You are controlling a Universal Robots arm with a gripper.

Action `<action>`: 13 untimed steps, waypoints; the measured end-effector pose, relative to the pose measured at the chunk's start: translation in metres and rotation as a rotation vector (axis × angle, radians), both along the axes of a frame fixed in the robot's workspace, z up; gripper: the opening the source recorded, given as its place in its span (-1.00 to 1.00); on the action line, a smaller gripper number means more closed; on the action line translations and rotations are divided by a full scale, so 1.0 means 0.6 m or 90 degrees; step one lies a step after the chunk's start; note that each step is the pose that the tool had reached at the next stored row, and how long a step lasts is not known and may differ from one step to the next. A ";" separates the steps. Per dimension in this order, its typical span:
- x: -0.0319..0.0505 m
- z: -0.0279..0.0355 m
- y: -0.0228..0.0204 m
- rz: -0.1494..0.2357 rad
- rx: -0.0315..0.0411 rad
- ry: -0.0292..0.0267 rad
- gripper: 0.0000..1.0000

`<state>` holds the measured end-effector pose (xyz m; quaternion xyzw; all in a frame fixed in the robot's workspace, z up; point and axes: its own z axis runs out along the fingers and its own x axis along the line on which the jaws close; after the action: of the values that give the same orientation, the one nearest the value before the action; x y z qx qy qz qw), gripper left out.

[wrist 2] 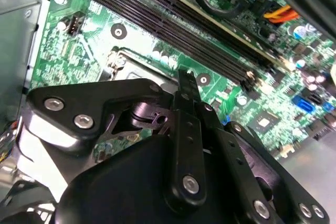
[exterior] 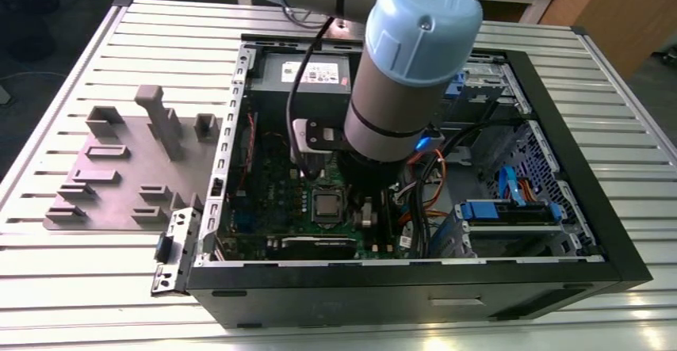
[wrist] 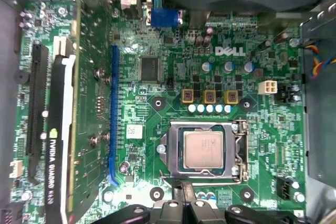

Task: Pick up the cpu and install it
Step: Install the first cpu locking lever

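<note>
Now the cpu (wrist: 203, 149) sits flat inside its socket frame (wrist: 239, 150), low and right of middle in the first wrist view. Your gripper (wrist: 181, 203) hangs just below it with fingers pinched together, holding nothing. Go slow and stay straight above the green motherboard (wrist: 157, 93), so you don't bump the chip.

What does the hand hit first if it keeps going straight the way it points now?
Probably the motherboard beside the socket frame. In the first wrist view the hand sits at the frame's edge, with the cpu seated inside. Depth is unclear, so it might catch the frame first.
</note>
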<state>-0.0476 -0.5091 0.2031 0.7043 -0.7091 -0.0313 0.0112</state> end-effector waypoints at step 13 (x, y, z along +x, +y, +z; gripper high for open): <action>0.000 0.022 0.0000 0.000 0.0000 0.0000 -0.79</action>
<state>-0.0477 -0.5091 0.2164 0.7043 -0.7091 -0.0313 0.0112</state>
